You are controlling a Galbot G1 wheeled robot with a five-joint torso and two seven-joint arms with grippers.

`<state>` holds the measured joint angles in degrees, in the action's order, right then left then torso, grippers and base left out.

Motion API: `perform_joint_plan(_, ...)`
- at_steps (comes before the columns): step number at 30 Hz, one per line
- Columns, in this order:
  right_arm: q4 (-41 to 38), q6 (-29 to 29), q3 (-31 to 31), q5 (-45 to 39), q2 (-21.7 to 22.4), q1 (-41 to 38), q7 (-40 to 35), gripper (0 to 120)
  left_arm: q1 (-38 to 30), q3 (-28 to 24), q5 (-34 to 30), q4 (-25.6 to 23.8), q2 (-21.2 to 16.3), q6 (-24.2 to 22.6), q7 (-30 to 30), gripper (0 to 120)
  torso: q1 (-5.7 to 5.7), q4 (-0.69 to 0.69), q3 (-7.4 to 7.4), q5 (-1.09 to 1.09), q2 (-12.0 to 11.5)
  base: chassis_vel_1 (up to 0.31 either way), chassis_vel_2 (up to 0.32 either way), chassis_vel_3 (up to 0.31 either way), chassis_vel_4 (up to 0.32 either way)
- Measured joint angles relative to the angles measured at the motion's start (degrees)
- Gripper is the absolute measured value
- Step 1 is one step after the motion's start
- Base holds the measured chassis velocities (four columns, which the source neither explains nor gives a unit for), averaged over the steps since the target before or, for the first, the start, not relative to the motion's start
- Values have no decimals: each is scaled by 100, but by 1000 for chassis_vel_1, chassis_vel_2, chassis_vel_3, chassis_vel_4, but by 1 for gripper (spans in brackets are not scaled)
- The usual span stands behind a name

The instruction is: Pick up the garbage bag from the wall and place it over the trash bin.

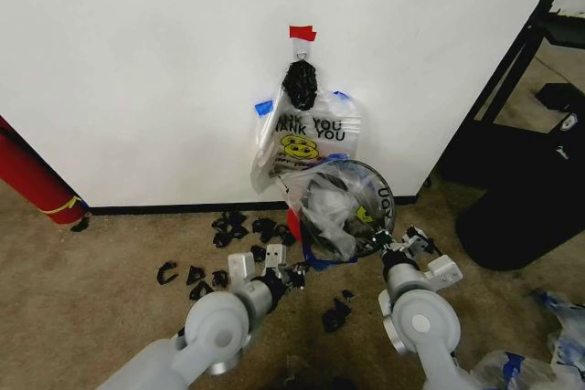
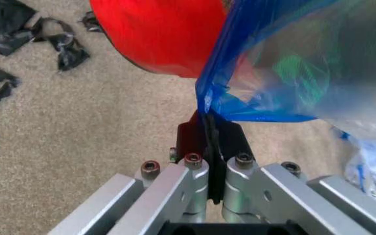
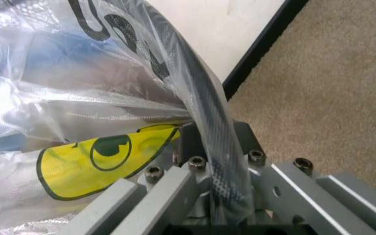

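Jaws of both grippers, left gripper (image 2: 212, 147) and right gripper (image 3: 215, 147), clamp garbage bag (image 1: 331, 203) over trash bin (image 1: 379, 191).

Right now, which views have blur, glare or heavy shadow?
Head view: even light, soft shadow on the carpet below the trash bin, white wall bright. Left wrist view: the garbage bag is close and out of focus, left gripper sharper. Right wrist view: glare on the bag film, right gripper and bin rim in fair focus.

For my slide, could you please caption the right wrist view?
Right gripper shut on the garbage bag at the trash bin rim.
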<state>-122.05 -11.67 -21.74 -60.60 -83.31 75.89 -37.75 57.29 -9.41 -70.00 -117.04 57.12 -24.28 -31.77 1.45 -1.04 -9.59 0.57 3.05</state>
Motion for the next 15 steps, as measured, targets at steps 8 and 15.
perform_joint_plan(8,-16,-22,112,21,14,45,-16,0,22,-13,158,285,231,15,21,0,0,0,0,0,1,0,0,0,0)
perform_joint_plan(15,-16,-35,119,6,17,39,-37,0,55,-37,271,371,261,15,22,0,0,0,0,0,1,0,0,0,0)
